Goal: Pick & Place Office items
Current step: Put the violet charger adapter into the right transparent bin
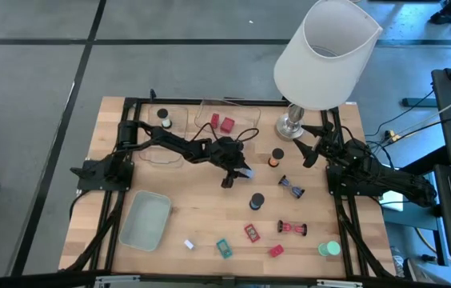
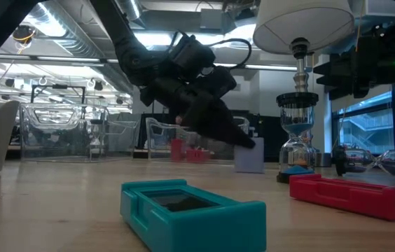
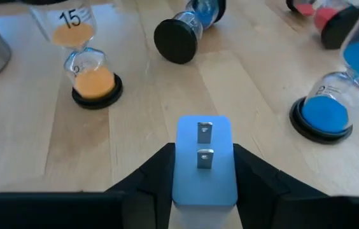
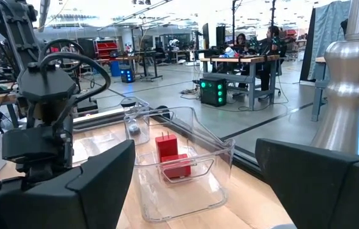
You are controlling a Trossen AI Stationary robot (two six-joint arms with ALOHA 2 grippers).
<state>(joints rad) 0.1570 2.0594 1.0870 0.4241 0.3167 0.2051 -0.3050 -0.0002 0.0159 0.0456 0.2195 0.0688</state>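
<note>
My left gripper (image 3: 203, 191) reaches to the table's middle and is shut on a pale blue block (image 3: 204, 159) with two metal prongs on its top face; the high view also shows this block (image 1: 246, 172). My right gripper (image 4: 192, 191) waits open at the right edge, by the lamp's foot (image 1: 291, 125). Around the block stand an orange sand timer (image 3: 90, 70) and a blue one (image 3: 324, 108); another blue timer (image 3: 186, 32) lies on its side. Nearer the front lie a red block (image 1: 252, 232), a teal block (image 1: 224, 248) and a small white piece (image 1: 188, 244). My left gripper pinches the block's two long sides (image 3: 178, 166) between its two fingers (image 3: 157, 178). The fingers slant down from the table's left and lie along the block. The block's lower end (image 2: 248, 168) is at table height; whether it rests there I cannot tell.
A big white lamp (image 1: 321, 56) stands at the back right. A clear tray (image 4: 186, 184) holds red blocks (image 4: 170, 159); a second clear tray (image 1: 161, 156) sits by the left arm. A pale green tray (image 1: 145, 220) lies front left. A red timer (image 1: 292, 229) lies front right.
</note>
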